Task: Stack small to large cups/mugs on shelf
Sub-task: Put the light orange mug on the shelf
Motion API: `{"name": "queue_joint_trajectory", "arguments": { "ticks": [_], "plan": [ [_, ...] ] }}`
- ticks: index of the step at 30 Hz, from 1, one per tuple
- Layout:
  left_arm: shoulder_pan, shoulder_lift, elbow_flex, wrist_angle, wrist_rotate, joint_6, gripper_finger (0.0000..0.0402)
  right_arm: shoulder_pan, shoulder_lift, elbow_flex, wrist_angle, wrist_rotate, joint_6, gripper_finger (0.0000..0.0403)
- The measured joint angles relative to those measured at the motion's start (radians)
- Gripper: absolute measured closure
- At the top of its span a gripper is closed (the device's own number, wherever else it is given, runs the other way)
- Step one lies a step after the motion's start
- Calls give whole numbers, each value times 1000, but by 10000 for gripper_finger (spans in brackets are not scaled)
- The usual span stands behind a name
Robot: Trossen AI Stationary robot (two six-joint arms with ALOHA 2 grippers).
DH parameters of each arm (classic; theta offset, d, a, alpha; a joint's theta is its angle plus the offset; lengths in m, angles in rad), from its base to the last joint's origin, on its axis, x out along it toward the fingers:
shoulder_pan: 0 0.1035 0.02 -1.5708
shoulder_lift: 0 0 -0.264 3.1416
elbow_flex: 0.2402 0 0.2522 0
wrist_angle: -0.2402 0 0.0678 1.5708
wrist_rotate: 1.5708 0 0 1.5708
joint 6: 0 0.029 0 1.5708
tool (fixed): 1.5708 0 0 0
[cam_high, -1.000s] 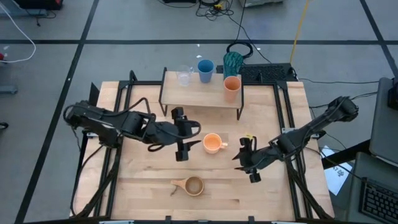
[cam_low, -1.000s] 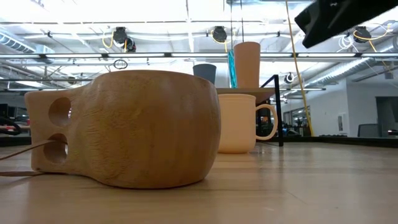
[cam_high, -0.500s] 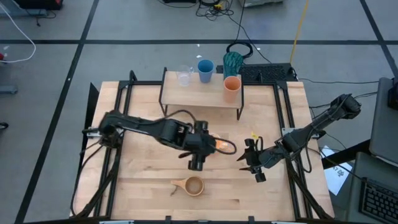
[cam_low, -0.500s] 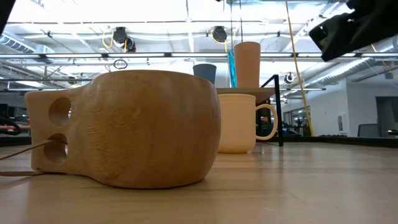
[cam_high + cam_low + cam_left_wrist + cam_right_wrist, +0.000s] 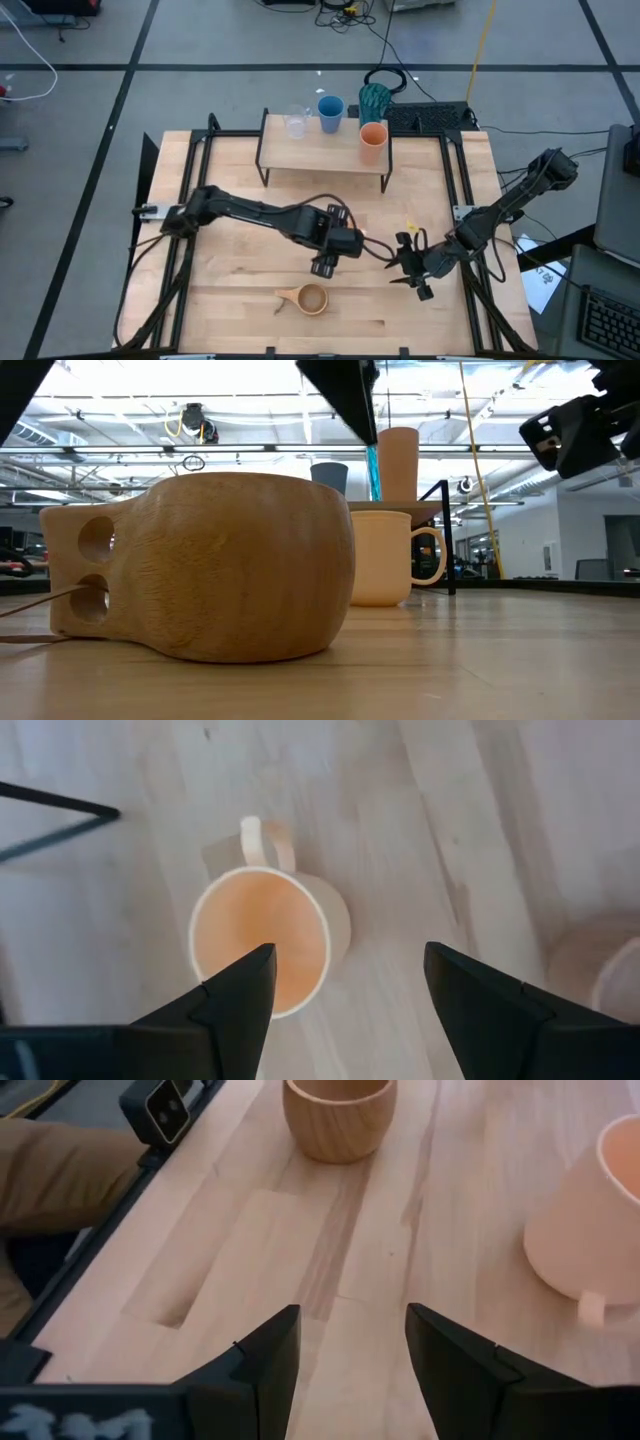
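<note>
One mug (image 5: 262,940) stands upright on the bench (image 5: 230,200), handle pointing right, beneath the spread left gripper (image 5: 345,982); right gripper (image 5: 345,1348) also spread.

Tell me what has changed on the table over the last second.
The left gripper swung from the table's left half toward the centre and now hangs open above the orange mug, not gripping it. The right gripper, open, drifted slightly toward the table's front edge, empty. Nothing was picked up or released. The mug, the wooden cup and the four cups on the shelf stayed put.
</note>
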Motion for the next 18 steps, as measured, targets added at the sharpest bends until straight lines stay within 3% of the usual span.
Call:
{"name": "queue_joint_trajectory", "arguments": {
  "ticks": [12, 18],
  "plan": [
    [15, 83, -14, 11, -30, -27, 146, 24, 0, 0, -2, 20, 4, 230],
    [16, 83, -49, 28, -30, -40, 187, 25, 0, 0, -4, 20, 2, 230]
  ]
}}
